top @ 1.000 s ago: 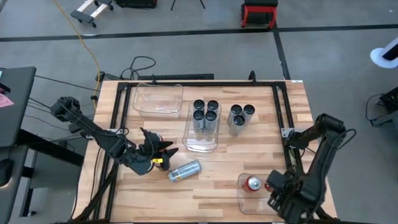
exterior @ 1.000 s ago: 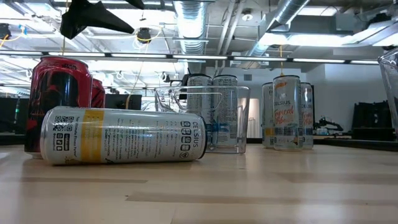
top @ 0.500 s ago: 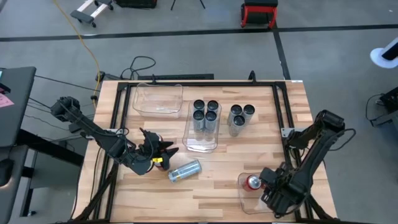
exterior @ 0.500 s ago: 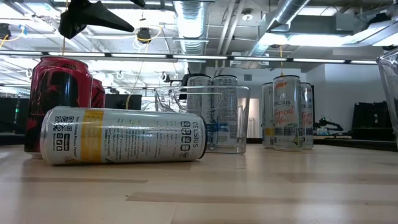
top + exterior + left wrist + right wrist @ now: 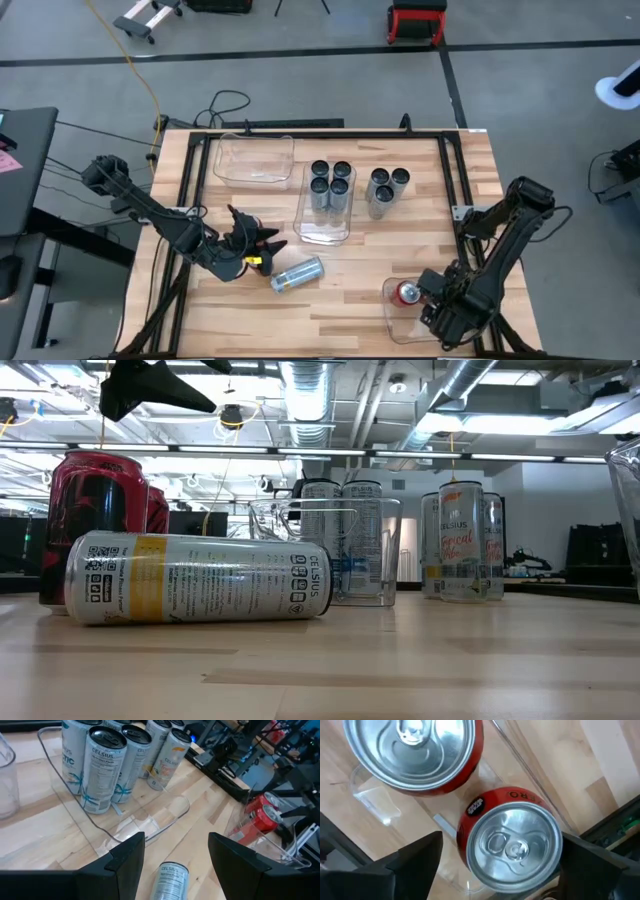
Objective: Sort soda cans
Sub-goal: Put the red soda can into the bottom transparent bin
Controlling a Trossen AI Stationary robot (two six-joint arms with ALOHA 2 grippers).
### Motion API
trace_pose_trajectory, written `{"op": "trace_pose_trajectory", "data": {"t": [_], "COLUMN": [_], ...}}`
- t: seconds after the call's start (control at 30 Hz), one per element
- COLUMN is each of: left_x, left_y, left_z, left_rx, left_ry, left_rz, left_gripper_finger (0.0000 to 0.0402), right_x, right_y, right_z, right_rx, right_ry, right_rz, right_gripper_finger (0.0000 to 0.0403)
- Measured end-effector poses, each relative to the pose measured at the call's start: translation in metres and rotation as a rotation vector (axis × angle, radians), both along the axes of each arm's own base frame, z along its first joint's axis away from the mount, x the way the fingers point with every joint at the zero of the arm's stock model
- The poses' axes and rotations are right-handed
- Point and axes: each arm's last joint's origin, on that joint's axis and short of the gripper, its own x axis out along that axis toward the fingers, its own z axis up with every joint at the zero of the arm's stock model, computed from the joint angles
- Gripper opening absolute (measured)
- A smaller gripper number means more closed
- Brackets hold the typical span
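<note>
My right gripper [image 5: 432, 305] hangs open, pointing down into a clear bin [image 5: 395, 322] at the near right. Its fingers [image 5: 415, 857] stand on either side of an upright red soda can [image 5: 512, 845] without touching it. A second red can [image 5: 412, 750] [image 5: 407, 293] stands beside that one in the bin. My left gripper [image 5: 262, 243] is open above the table's near left, holding nothing. A silver can [image 5: 297, 273] [image 5: 170, 879] lies on its side on the wood just to its right.
A middle clear bin [image 5: 325, 232] holds several upright silver cans [image 5: 330, 180]. Three more silver cans [image 5: 385, 188] stand on the wood to its right. Another clear bin [image 5: 252, 160] sits at the far left. A black frame rail [image 5: 452, 180] runs along the right side.
My right gripper has sunk a little toward the near-right bin and shifted slightly toward the table's left. The cans and bins have stayed where they were.
</note>
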Motion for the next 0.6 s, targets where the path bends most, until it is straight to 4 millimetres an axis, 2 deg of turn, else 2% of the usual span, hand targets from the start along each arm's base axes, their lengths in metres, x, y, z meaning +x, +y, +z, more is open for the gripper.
{"op": "trace_pose_trajectory", "data": {"t": [0.13, 0.27, 0.4, 0.5, 0.6], "left_x": [-0.001, -0.007, -0.022, -0.038, -0.055], "left_y": [0.001, 0.007, 0.015, 0.025, 0.038], "left_z": [0.002, 0.011, 0.019, 0.015, 0.009], "left_rx": [0.024, 0.032, 0.012, -0.021, -0.076], "left_ry": [0.006, -0.010, 0.023, 0.130, 0.224], "left_rz": [-0.008, -0.014, -0.057, -0.054, 0.023], "left_gripper_finger": [0.0217, 0.0238, 0.0268, 0.0287, 0.0292], "right_x": [-0.004, -0.010, -0.014, -0.016, -0.014], "right_y": [0.004, 0.009, 0.012, 0.010, 0.007], "right_z": [0.013, 0.031, 0.052, 0.069, 0.083], "right_rx": [-0.010, -0.055, -0.056, -0.054, -0.040], "right_ry": [-0.022, -0.125, -0.257, -0.373, -0.468], "right_rz": [0.013, 0.023, 0.009, -0.007, -0.031], "right_gripper_finger": [0.0387, 0.0390, 0.0391, 0.0391, 0.0391]}}
